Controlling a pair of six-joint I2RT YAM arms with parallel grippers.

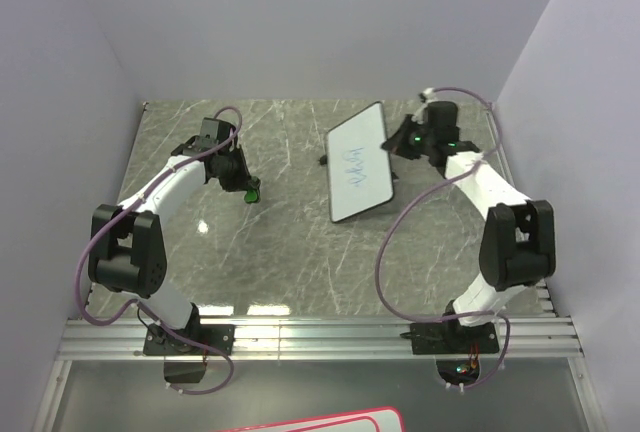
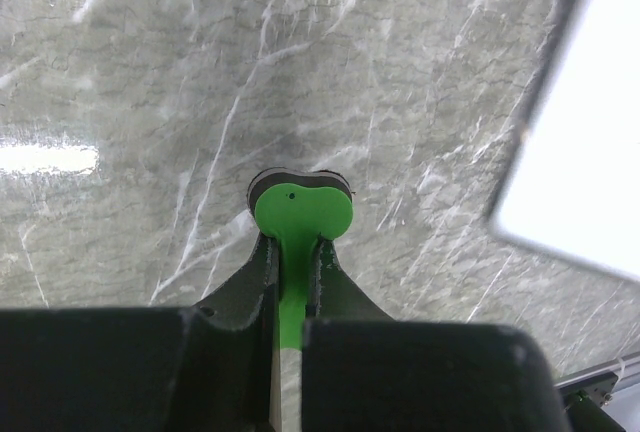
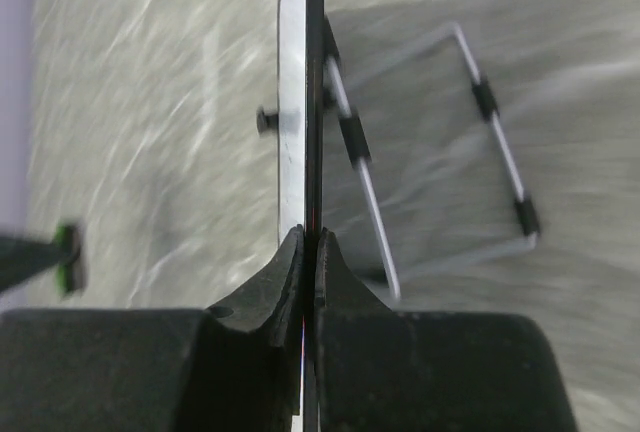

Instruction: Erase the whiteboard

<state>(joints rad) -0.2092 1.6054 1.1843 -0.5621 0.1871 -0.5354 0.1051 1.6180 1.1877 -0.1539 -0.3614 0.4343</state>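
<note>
Showing the opening stage of the erasing task, read from left to right in the overhead view. At far left the left gripper (image 1: pixel 247 188) hangs low over the marble-patterned table (image 1: pixel 280 242), at about nine o'clock from the board and well apart from it. Its wrist view shows the two fingers pressed together on the stem of a small green block (image 2: pixel 302 214). The block has a dark pad beneath its rounded head and is judged to be the wiping tool. Its head is held clear of the table. At centre right stands the whiteboard (image 1: pixel 360 164), a little toward one o'clock from the table's middle, with its long axis running from twelve o'clock to six o'clock. Its face carries blue scribbles (image 1: pixel 351 168) near the middle, and no wiped streak is visible across them. At about two o'clock on the board's rim is the right gripper (image 1: pixel 402 142). Its wrist view looks along the board edge-on and shows the fingers pinching the thin black rim between them. A wire stand (image 3: pixel 440 152) lies folded out on the side of the board away from the writing. The exact lean of the board cannot be read from either view. Progress is judged early. The tool is in hand and the board is being moved, but the pad has not yet met the writing and the whole wipe is left to do. The next move would carry the board toward nine o'clock while the left grip keeps the block in place.
</note>
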